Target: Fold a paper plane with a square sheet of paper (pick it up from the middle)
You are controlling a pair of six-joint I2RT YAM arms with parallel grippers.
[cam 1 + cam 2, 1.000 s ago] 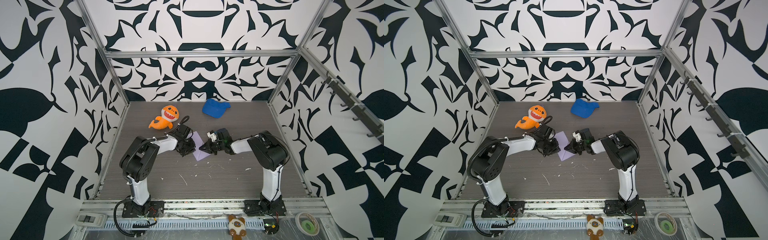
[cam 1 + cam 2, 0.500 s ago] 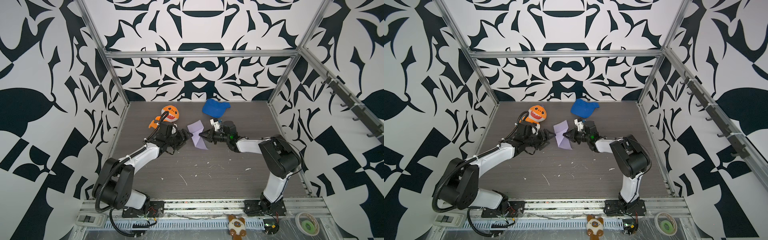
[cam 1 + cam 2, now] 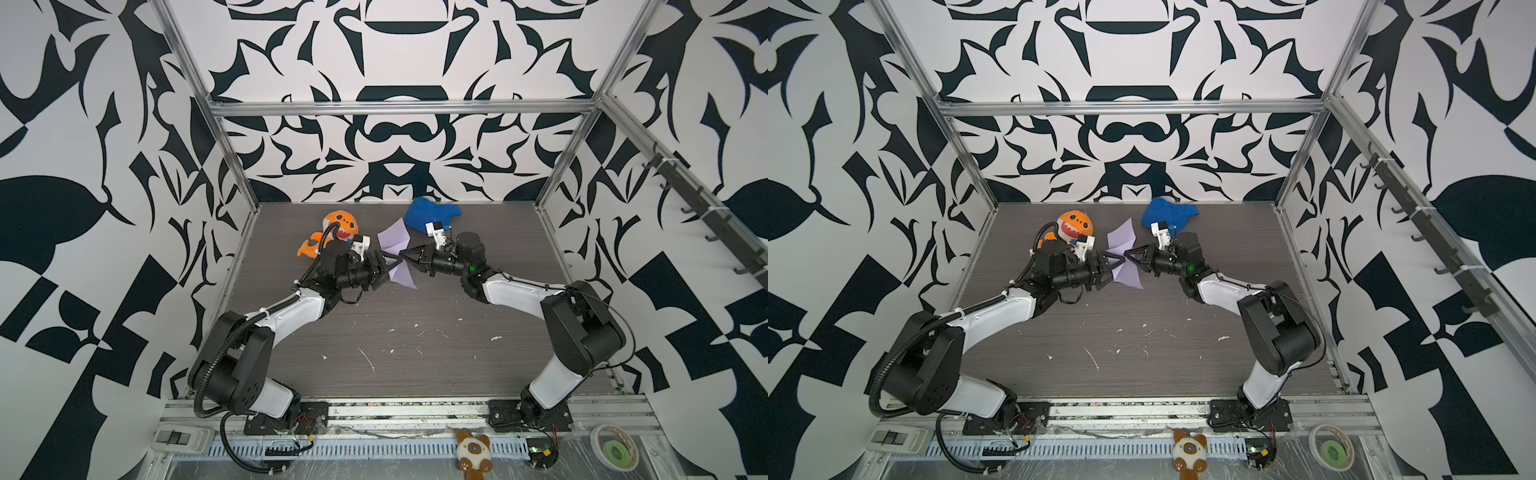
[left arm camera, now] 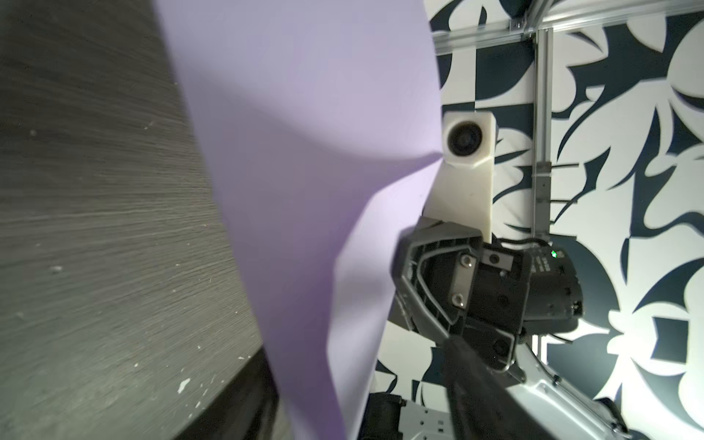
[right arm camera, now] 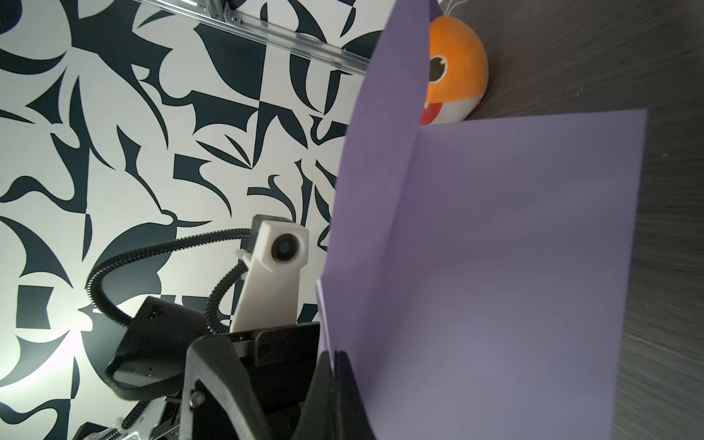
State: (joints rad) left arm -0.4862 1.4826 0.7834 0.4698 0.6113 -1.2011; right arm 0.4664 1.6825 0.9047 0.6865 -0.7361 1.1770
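Pale-lavender and matte, the square sheet of paper (image 3: 394, 240) hangs between my two claws toward the back of the tabletop (image 3: 415, 332). In both top views it sits between the orange plush shark (image 3: 338, 230) and the blue fabric cap (image 3: 430, 212). I cannot tell whether its lower corner touches the wood.

My right claw (image 3: 409, 254) is pinched tight on the sheet's edge near the middle. The right wrist view shows both fingertips (image 5: 335, 365) pressed together with the paper (image 5: 495, 247) rising out of them. My left claw (image 3: 385, 267) faces it from the other side with its jaws partly apart. As far as I can see the paper passes between them and they do not grip it.

The sheet is bent and curved in more than one place, and its panels flare out from the pinched middle. I see no folded corners, no point and no wings, so it is nowhere near a paper plane.

I see no clean centre crease yet and judge I am mid-regrip, early in the task. The next move calls for my left claw to close on the paper close to the pinched middle without creasing it elsewhere. After that the sheet must go down flat so its front corners can be folded in to the centre line. Paper this thin will buckle if my claws pull against each other.
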